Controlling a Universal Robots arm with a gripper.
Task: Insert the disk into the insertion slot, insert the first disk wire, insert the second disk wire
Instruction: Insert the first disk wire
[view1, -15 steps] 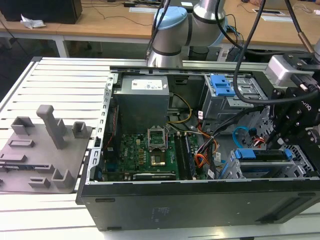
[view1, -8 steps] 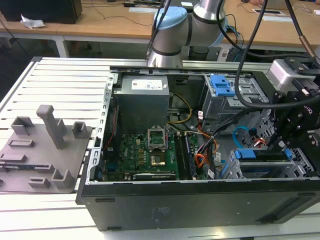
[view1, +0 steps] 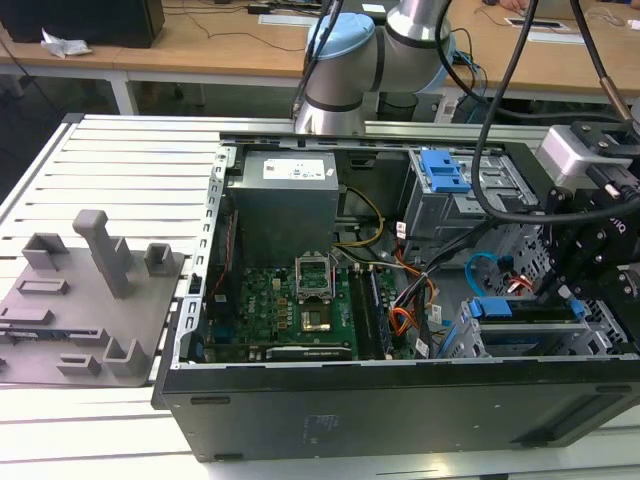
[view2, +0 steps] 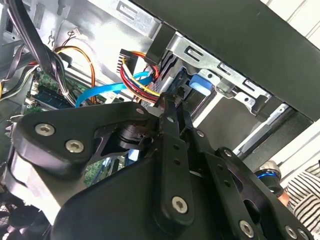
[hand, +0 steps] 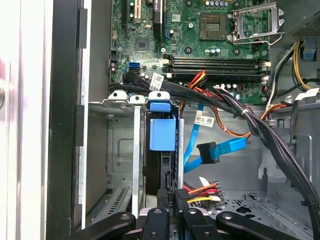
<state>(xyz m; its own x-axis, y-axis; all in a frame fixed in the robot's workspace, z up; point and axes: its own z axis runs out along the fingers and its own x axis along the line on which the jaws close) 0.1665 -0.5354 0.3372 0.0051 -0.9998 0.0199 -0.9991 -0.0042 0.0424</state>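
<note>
**Disk seated in its cage, power plug gripped beside it**

In the exterior view, the disk (view1: 520, 313) is seen on edge inside the insertion slot (view1: 462, 342), at about 4 o'clock in the open computer case (view1: 400, 410). In the first wrist view, its blue carrier (hand: 162, 134) is framed by the perforated walls of the cage (hand: 120, 147).

The gripper (view1: 565, 285) is lowered over that cage at 3 o'clock of the exterior view. In both wrist views its fingers (hand: 159, 216) are drawn together on the dark plug of the first disk wire (hand: 202, 190), a bundle of red, yellow and black strands (view2: 142, 82). The plug is held just beside the disk's end. Whether it is mated cannot be told.

The second disk wire (hand: 192, 145) is left hanging loose beside the cage, its dark plug touching nothing. In the exterior view, its light-blue loop (view1: 478, 268) is seen at about 10 to 11 o'clock from the disk.

The motherboard (view1: 300, 305) is seen at the case's centre, and a grey fixture plate (view1: 90, 290) at 9 o'clock, well apart.
</note>
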